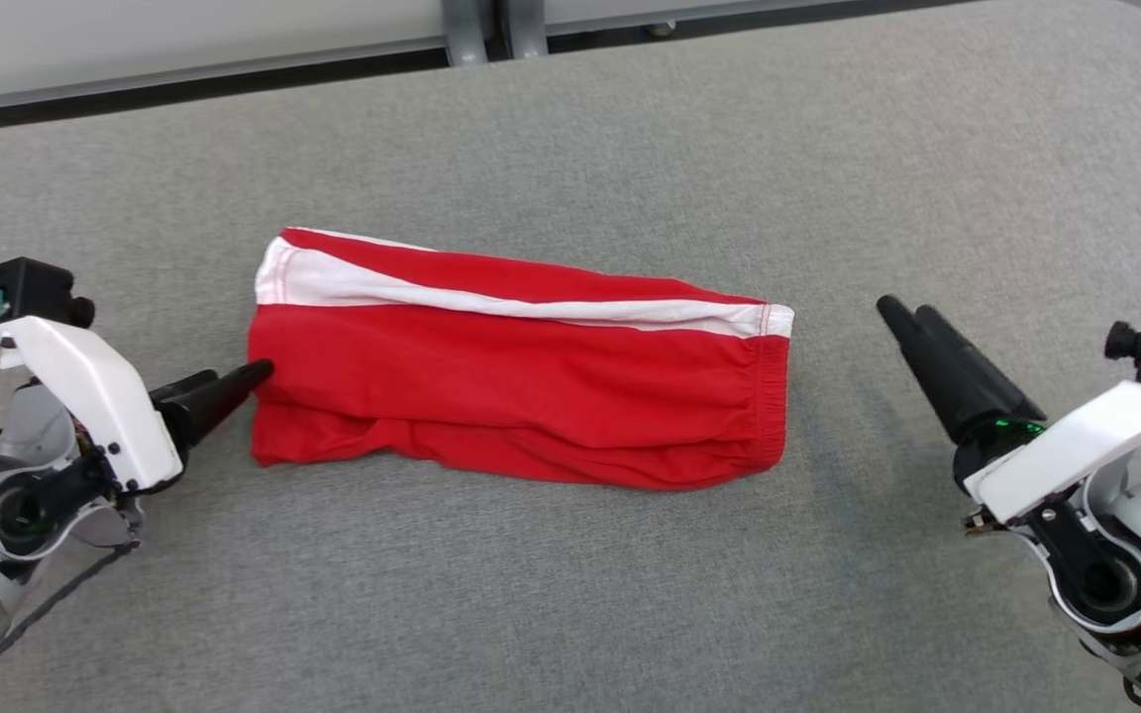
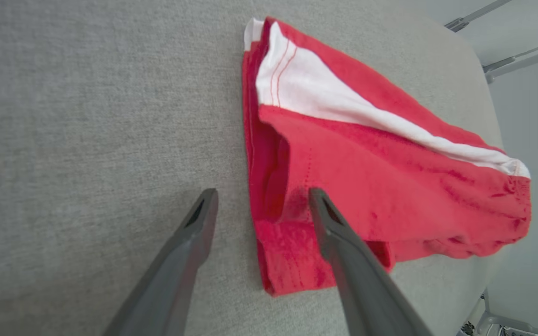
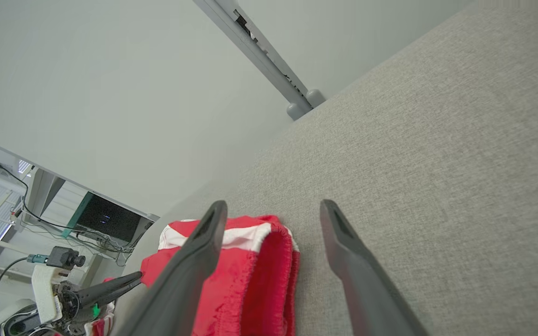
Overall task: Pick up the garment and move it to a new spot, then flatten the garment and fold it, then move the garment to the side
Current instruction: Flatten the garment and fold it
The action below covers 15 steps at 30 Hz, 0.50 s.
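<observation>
The garment (image 1: 521, 386) lies folded into a long red bundle with a white band along its far side, in the middle of the grey table (image 1: 570, 594). My left gripper (image 1: 244, 374) is at the bundle's left end, open, its tips at the cloth's edge. In the left wrist view that gripper (image 2: 262, 193) straddles the folded edge of the garment (image 2: 381, 163), one finger over the red cloth and the other over bare table. My right gripper (image 1: 905, 307) hovers open to the right of the bundle, clear of it. In the right wrist view it (image 3: 272, 205) points past the garment's (image 3: 255, 280) end.
The table's far edge (image 1: 234, 69) runs along the top, with grey metal posts (image 1: 491, 30) behind it and a pale wall beyond. Bare grey cloth surrounds the bundle on all sides. A dark screen (image 3: 105, 217) and cables stand off the table's left end.
</observation>
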Motion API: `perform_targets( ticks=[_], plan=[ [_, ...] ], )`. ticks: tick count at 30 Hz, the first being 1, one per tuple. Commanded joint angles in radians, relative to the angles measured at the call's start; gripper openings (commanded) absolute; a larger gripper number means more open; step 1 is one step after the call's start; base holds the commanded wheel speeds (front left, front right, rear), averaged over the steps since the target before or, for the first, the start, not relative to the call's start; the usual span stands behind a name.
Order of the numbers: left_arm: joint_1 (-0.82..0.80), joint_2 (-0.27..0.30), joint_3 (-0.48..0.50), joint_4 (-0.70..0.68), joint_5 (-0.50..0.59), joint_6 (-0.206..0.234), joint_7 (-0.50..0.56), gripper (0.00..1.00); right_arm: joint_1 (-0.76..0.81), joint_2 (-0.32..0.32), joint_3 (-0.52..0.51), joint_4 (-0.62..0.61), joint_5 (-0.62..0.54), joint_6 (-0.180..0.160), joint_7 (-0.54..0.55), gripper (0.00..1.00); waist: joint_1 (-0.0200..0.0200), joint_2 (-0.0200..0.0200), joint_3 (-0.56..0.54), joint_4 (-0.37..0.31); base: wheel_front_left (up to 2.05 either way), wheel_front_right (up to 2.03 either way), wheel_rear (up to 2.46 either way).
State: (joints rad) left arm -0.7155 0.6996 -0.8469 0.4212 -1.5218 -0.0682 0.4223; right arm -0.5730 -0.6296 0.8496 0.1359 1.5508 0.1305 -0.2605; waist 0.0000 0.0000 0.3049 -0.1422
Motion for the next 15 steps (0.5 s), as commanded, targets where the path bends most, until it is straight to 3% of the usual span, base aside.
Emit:
perform_targets(
  ticks=[1, 9, 14, 15],
  plan=[
    [-0.015, 0.005, 0.008, 0.019, -0.006, 0.010, 0.006, 1.00, 0.017, 0.005, -0.025, -0.008, -0.018, 0.001, -0.006, 1.00, 0.0000, 0.0000, 0.022, -0.021, 0.00, 0.00, 0.00],
    [0.000, -0.031, 0.005, 0.057, -0.107, -0.015, 0.143, 1.00, 0.053, 0.030, -0.089, -0.022, -0.061, 0.001, -0.006, 1.00, 0.0000, 0.0000, 0.051, -0.055, 0.00, 0.00, 0.00],
    [0.003, -0.009, 0.006, 0.038, -0.129, -0.022, 0.189, 1.00, 0.069, 0.039, -0.103, -0.017, -0.075, 0.001, -0.006, 1.00, 0.0000, 0.0000, 0.053, -0.056, 0.00, 0.00, 0.00],
    [-0.002, -0.007, 0.014, 0.040, -0.125, -0.020, 0.174, 0.71, 0.070, 0.041, -0.106, -0.017, -0.077, 0.001, -0.006, 1.00, 0.0000, 0.0000, 0.055, -0.055, 0.00, 0.00, 0.00]
  ],
)
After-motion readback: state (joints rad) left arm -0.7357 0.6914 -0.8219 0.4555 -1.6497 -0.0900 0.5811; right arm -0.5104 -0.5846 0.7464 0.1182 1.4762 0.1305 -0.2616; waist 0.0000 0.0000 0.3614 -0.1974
